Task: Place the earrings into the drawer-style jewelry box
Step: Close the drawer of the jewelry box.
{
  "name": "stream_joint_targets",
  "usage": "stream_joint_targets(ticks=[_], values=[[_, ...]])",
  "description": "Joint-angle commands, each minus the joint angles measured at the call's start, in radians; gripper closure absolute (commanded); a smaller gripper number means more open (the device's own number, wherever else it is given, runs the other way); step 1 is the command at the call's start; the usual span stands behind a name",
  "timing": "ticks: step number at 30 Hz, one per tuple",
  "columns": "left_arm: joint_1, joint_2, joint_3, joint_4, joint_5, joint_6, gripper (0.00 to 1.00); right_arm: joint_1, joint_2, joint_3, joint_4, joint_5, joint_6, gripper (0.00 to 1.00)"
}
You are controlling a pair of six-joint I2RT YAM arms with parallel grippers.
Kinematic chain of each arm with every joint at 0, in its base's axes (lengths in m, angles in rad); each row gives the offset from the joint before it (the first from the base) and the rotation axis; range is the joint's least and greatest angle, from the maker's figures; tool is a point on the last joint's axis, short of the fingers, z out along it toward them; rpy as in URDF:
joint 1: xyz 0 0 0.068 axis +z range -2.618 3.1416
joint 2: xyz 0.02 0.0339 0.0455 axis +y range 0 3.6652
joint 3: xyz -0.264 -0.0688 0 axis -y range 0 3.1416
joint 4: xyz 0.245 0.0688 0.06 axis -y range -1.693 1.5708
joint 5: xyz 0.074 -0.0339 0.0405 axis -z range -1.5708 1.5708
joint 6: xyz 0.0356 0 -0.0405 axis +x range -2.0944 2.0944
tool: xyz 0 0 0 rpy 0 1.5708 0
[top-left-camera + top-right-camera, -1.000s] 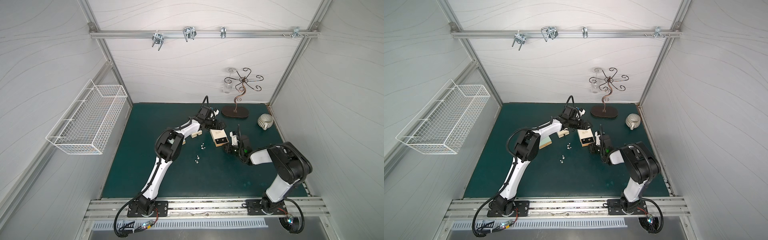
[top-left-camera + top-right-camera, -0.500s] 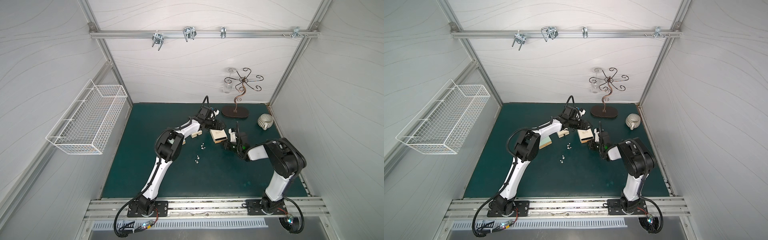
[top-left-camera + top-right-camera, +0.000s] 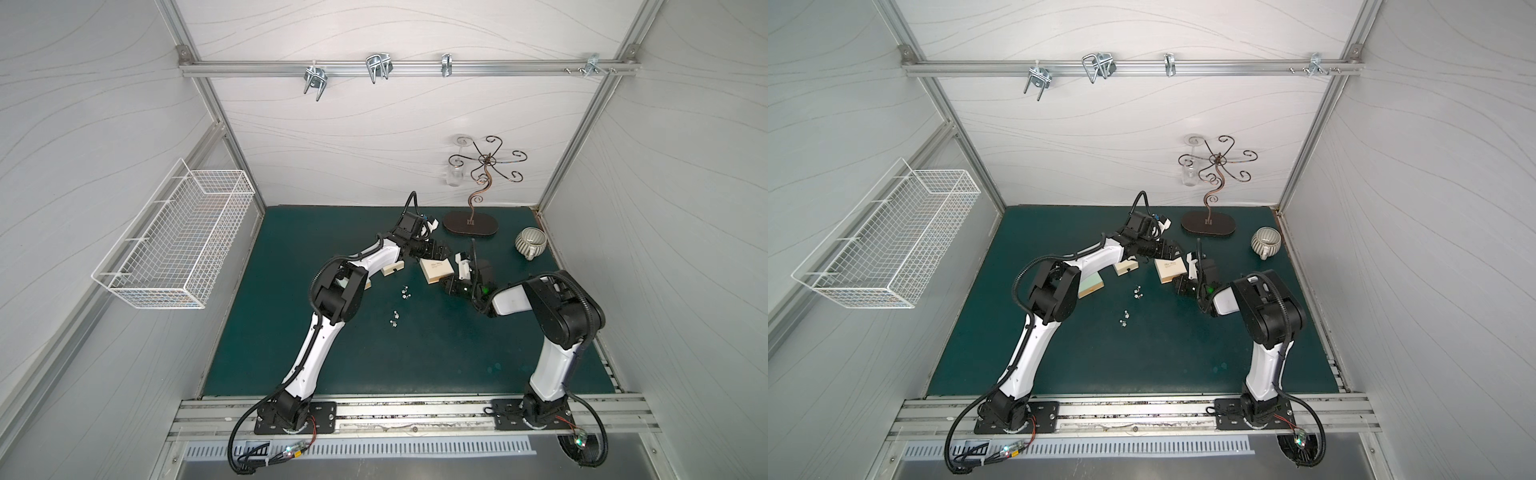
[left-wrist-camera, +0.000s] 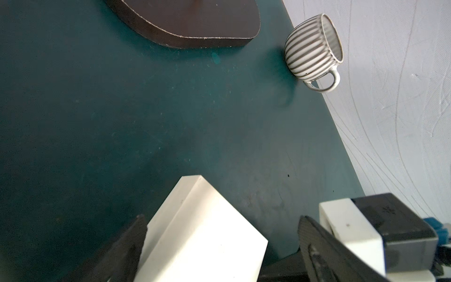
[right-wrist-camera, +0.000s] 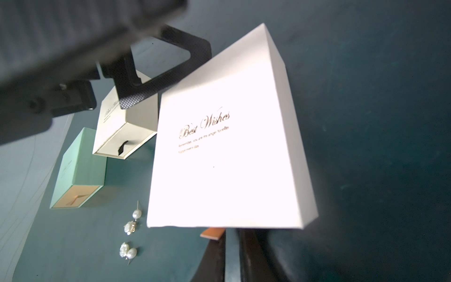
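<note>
The white "Best Wishes" drawer-style jewelry box lies on the green mat. My left gripper is open and straddles the box's far end; one finger touches it and the other stands apart. My right gripper is shut to a thin slit. Its tips sit under the box's near edge, and the brown pull tab lies over one fingertip. Two pairs of pearly earrings lie loose to the left of the box.
A second cream drawer box and a mint-green box sit under my left forearm. A jewelry stand and a striped mug stand at the back right. A wire basket hangs on the left wall.
My right gripper has moved a little toward the white box. The dark band at the box's near face has shrunk. The left arm and the earrings have stayed put.
</note>
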Motion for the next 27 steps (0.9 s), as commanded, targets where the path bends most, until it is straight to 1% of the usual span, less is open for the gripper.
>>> stream_joint_targets(ticks=[1, 4, 10, 13, 19, 21, 23, 26, 27], values=[[-0.006, -0.013, 0.041, -0.013, 0.026, 0.012, 0.01, -0.008, 0.027, 0.017, -0.011, -0.013, 0.004, 0.85], [0.006, -0.016, 0.041, 0.004, 0.025, -0.007, 0.01, -0.008, 0.022, 0.014, -0.017, -0.017, -0.001, 0.84], [0.028, -0.037, 0.035, 0.027, 0.013, 0.001, 0.01, -0.008, -0.006, -0.008, -0.027, -0.027, -0.007, 0.65], [0.039, -0.047, 0.032, 0.042, 0.003, -0.005, 0.01, -0.008, -0.033, -0.014, -0.061, -0.034, -0.027, 0.58], [0.059, -0.113, -0.035, 0.136, -0.033, -0.012, 0.01, -0.011, -0.128, -0.058, -0.13, -0.023, -0.065, 0.52], [0.07, -0.147, -0.055, 0.14, -0.033, -0.008, 0.01, -0.011, -0.172, -0.071, -0.169, -0.028, -0.079, 0.51], [0.09, -0.198, -0.099, 0.149, -0.034, -0.001, 0.01, -0.01, -0.229, -0.069, -0.241, -0.035, -0.097, 0.5], [0.133, -0.294, -0.205, 0.154, -0.07, 0.009, 0.01, -0.011, -0.312, -0.048, -0.352, -0.046, -0.122, 0.49], [0.15, -0.326, -0.231, 0.131, -0.086, 0.02, 0.01, -0.011, -0.337, -0.036, -0.388, -0.048, -0.126, 0.49]])
